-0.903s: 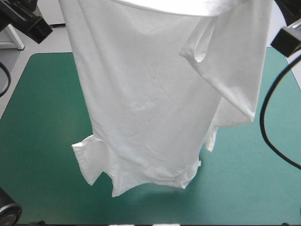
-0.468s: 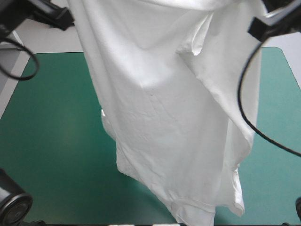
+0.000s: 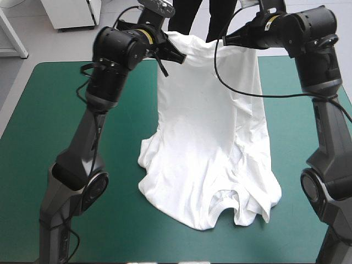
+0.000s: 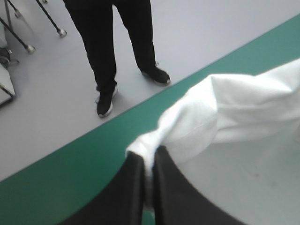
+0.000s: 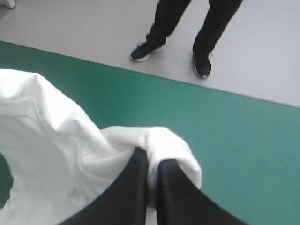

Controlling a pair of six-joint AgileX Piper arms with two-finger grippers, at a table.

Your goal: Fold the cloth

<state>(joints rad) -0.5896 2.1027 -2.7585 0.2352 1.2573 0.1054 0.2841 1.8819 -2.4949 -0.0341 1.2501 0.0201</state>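
The T-shirt (image 3: 212,148) is held up by two corners of one edge over the far half of the table (image 3: 44,110), and from there it is draped down and toward the near edge. Its long axis is run from far to near: the raised edge is set at the far end, while the neck opening is laid on the teal-green cover at the near end, pointed toward the near edge. The lower part is gathered in soft folds on the table, with one sleeve bunched out to the left and another fold spread to the right.

The left pincer (image 4: 149,154) is closed to a narrow slit on the left raised corner – a twist of white cloth is pinched between its black fingers. The right pincer (image 5: 152,161) is likewise all but closed on the right raised corner, with cloth bulged over its fingertips. Both pincers are held high near the table's far edge, the cloth stretched between them.
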